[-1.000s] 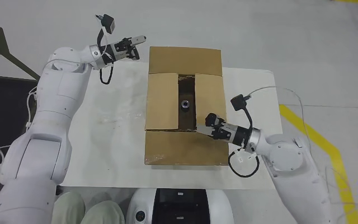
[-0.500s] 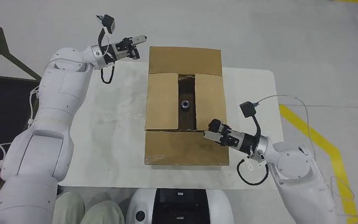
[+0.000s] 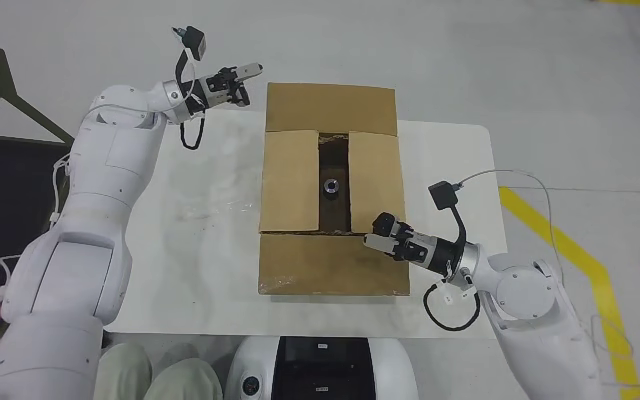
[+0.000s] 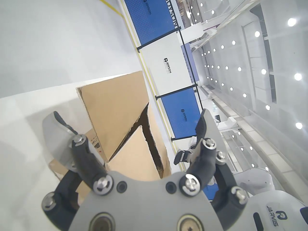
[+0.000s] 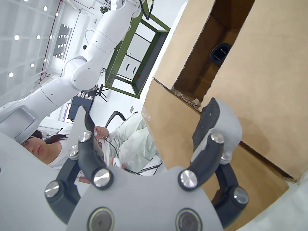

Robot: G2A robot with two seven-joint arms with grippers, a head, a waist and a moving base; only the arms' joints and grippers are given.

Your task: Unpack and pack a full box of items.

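A brown cardboard box (image 3: 300, 195) stands in the middle of the white table, its far and near flaps laid outward. The two side flaps lean inward and leave a narrow gap. Down in that gap sits a dark round item (image 3: 331, 185), which appears again in the right wrist view (image 5: 221, 52). My left gripper (image 3: 245, 84) hangs open just off the box's far left corner, with the box (image 4: 115, 111) beyond its empty fingers. My right gripper (image 3: 378, 230) is open over the near right flap, close to the box (image 5: 252, 73), and holds nothing.
The white table (image 3: 190, 240) spreads wide on the left of the box and narrower on the right. Yellow floor tape (image 3: 560, 250) runs past the table's right side. A green metal frame (image 5: 144, 56) stands beyond the table's edge.
The right arm has swung its elbow toward the near side, and its gripper slid slightly nearer along the right flap. Over the last half second nothing moved. The left arm stays almost still.
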